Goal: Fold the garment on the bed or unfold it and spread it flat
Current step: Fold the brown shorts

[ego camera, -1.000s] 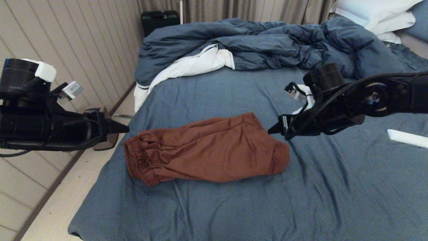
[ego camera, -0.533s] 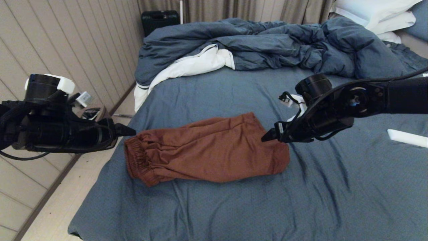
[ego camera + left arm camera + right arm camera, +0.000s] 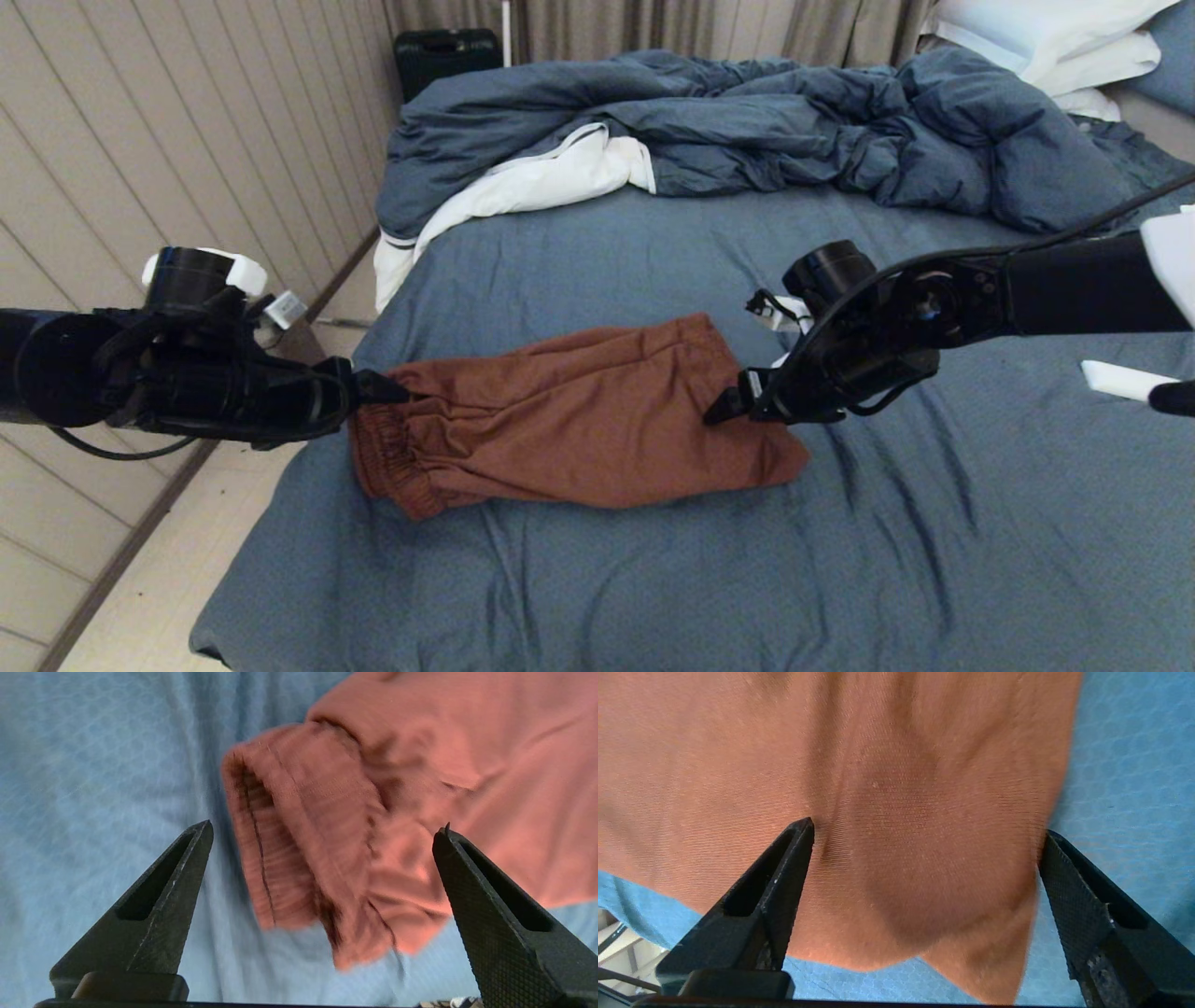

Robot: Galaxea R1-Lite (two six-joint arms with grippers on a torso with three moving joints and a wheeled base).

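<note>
The rust-brown shorts (image 3: 579,429) lie folded lengthwise on the slate-blue bed (image 3: 653,579), elastic waistband (image 3: 378,448) toward the left, leg hems toward the right. My left gripper (image 3: 392,387) hovers at the waistband's far corner, open; the left wrist view shows the gathered waistband (image 3: 299,858) between its spread fingers. My right gripper (image 3: 714,415) hangs over the leg end, open; in the right wrist view the brown hem (image 3: 924,868) fills the gap between its fingers. Drawstring and logo are hidden.
A rumpled blue duvet (image 3: 747,121) with white lining (image 3: 523,187) lies across the back of the bed, white pillows (image 3: 1046,37) at the far right. A white object (image 3: 1116,381) rests on the sheet at the right. Floor and panelled wall lie left of the bed.
Both arms have closed in on the shorts: the left gripper moved right and down to the waistband, the right gripper moved left and down over the leg end. The shorts have not moved.
</note>
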